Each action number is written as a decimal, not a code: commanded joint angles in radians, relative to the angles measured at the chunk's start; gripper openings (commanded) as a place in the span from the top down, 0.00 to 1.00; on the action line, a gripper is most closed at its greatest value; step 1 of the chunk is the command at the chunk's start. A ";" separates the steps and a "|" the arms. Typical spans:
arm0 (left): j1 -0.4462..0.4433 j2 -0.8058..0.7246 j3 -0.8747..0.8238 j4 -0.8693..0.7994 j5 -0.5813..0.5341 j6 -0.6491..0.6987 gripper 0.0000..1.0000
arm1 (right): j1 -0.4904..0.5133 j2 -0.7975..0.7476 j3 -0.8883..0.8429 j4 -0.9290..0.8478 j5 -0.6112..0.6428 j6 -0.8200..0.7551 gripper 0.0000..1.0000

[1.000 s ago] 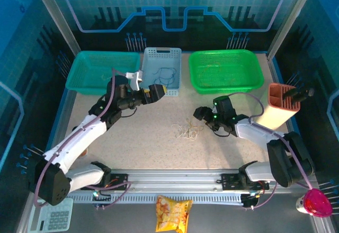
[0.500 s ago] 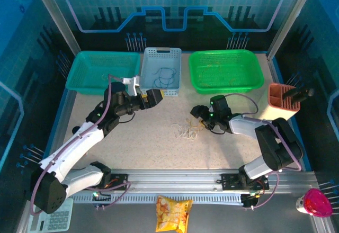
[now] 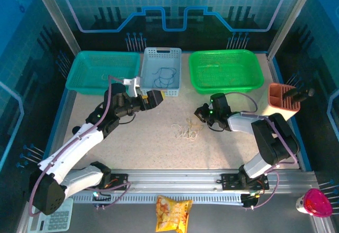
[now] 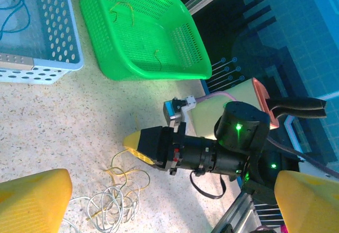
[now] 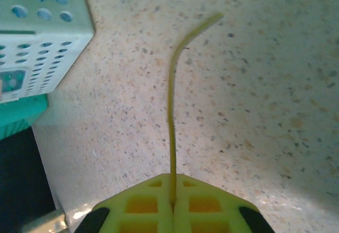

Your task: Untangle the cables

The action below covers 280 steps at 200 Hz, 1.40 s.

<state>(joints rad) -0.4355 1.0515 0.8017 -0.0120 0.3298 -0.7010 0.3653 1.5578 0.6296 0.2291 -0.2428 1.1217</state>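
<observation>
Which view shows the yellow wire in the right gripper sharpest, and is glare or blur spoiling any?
Right wrist view: yellow wire crisp against the table, clamped in the shut right gripper, bright patches beside it. Left wrist view: own fingertips blurred, wire clump clear, green cast by the green basket. Top view: that clump too fine to trace.

you have three baskets in a row along the far side of the speckled stone-look surface (image 3: 143, 143): the teal plastic basket (image 3: 100, 73) left, the pale blue perforated plastic basket (image 3: 161, 58) middle, the green plastic mesh basket (image 3: 225, 71) right. the small clump of thin cream and tan cables (image 3: 186, 130) lies on the surface between the left claw (image 3: 158, 98) and the right claw (image 3: 198, 114); one thin tan-yellow wire (image 5: 171, 100) runs into the right claw. the orange slotted plastic holder (image 3: 280, 105) stands at the right edge.
</observation>
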 commanded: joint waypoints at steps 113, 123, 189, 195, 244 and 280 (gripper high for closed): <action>-0.053 0.055 -0.066 0.234 0.075 0.102 0.01 | 0.132 -0.402 0.427 -0.400 0.019 -0.449 1.00; -0.064 0.067 -0.070 0.260 0.075 0.110 0.01 | 0.144 -0.408 0.449 -0.408 0.011 -0.455 1.00; -0.152 0.172 -0.015 0.330 0.041 0.182 0.02 | 0.202 -0.436 0.538 -0.447 0.012 -0.485 1.00; -0.156 0.178 -0.010 0.332 0.029 0.188 0.02 | 0.206 -0.440 0.543 -0.448 0.013 -0.485 1.00; -0.182 0.226 0.014 0.353 -0.019 0.228 0.02 | 0.240 -0.463 0.588 -0.455 0.000 -0.479 1.00; -0.199 0.278 0.027 0.365 -0.019 0.239 0.02 | 0.259 -0.461 0.618 -0.456 -0.005 -0.476 1.00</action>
<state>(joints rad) -0.6159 1.2949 0.7937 0.3180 0.3290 -0.5053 0.6029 1.1141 1.2030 -0.2173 -0.2325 0.6567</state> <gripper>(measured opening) 0.976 0.044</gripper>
